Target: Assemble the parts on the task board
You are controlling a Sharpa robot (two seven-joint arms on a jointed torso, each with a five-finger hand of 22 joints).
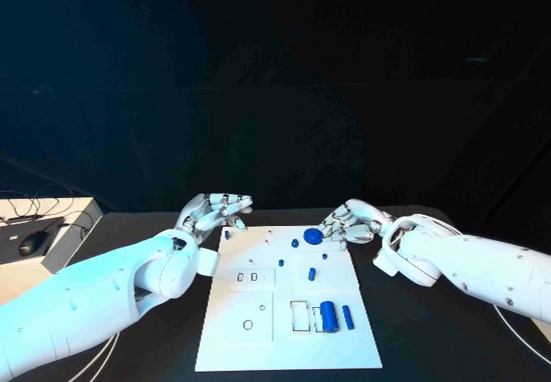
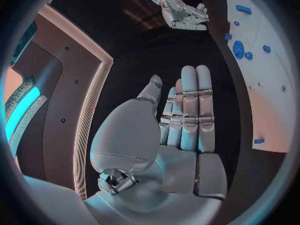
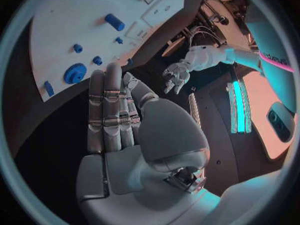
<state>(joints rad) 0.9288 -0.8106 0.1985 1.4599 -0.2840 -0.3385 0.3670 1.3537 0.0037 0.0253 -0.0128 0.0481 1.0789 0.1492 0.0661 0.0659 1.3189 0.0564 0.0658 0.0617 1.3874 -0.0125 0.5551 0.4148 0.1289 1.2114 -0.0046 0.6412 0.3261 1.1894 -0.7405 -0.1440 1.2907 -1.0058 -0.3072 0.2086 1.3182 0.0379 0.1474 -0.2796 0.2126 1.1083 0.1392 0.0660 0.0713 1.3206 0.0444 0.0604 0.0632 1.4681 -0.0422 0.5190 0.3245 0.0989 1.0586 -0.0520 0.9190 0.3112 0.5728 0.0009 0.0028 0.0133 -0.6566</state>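
black table (image 1: pixel 436 334), one task board (image 1: pixel 259 334), two empty robot hands, left robot hand (image 1: pixel 215 212), right robot hand (image 1: pixel 350 221)

Both arms white, smooth rounded shells, thick at the forearm; small dark screw dots along the casing.

Left hand (image 1: pixel 213 212) and right hand (image 1: pixel 348 222) silver metal, many segmented fingers with banded links.

From the wrist cameras: each palm a plain flat grey plate, thumb base a large smooth dome, small exposed metal fitting beneath the dome near the wrist.
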